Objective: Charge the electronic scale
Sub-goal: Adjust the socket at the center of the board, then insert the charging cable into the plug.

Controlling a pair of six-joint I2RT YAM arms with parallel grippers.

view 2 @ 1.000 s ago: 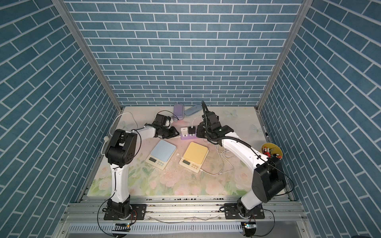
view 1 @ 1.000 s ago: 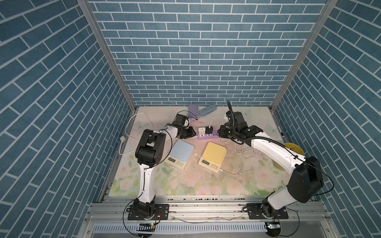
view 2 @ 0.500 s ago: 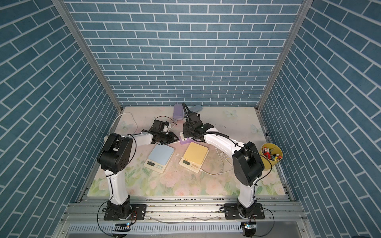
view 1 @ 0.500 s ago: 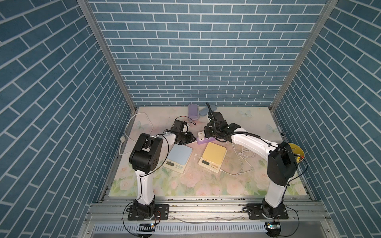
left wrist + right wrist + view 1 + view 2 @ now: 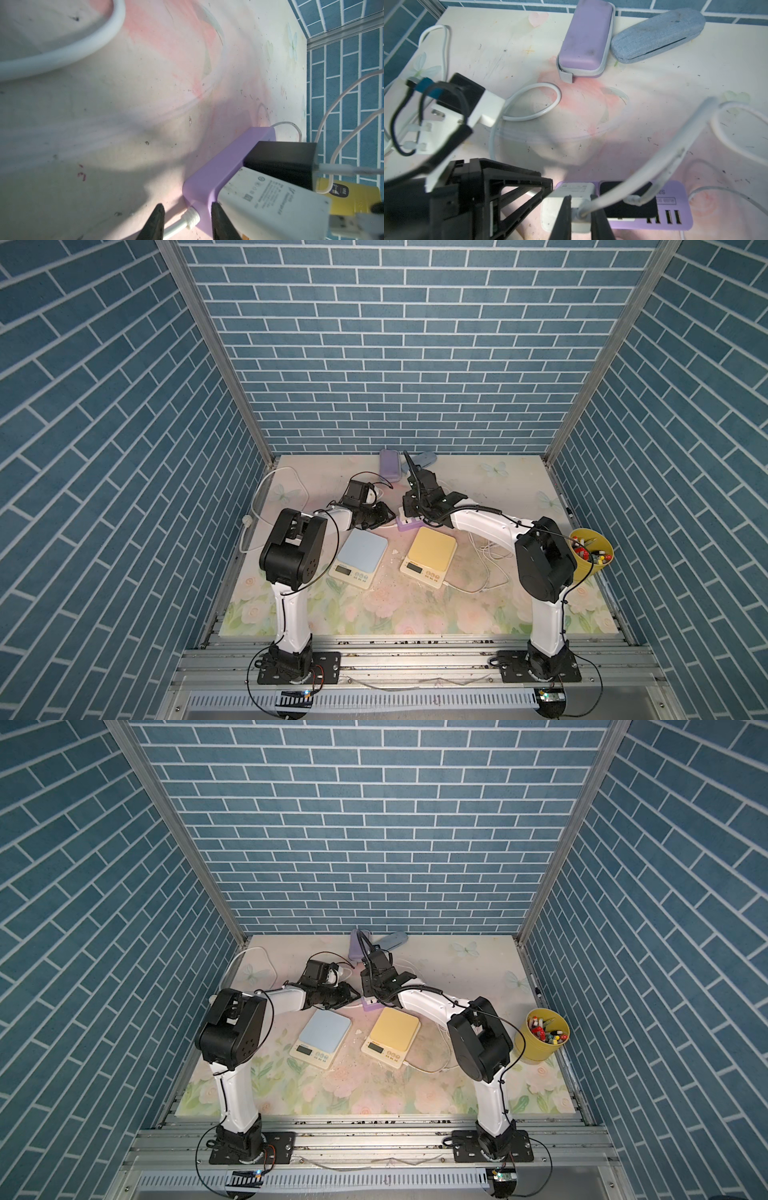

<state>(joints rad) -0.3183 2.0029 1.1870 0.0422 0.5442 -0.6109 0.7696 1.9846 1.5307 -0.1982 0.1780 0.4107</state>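
I have the right gripper [image 5: 580, 209] clamped on the plug end of the white cable [image 5: 654, 166], pressed up against the white adapter [image 5: 270, 199]. That adapter sits in the purple power strip [image 5: 675, 207] next to a black adapter [image 5: 280, 160]. The wrist view on the other arm shows bare metal on the plug at the adapter's face, so I judge it is not pushed fully home. My left gripper [image 5: 187, 204] is at the strip's end with its jaws parted either side of the strip's own cord [image 5: 191, 218]. One jaw is against the strip's corner and nothing is clamped; I read this as bracing the strip. The yellow scale [image 5: 428, 556] lies flat near the middle of the desk [image 5: 498, 614], just in front of the strip, with a blue scale [image 5: 360, 558] beside it toward the left edge. In both top views a white lead leaves the yellow scale's near right corner, so that end looks connected. Left to do, as I see it: seat the plug and let go. I cannot tell whether the display is lit.
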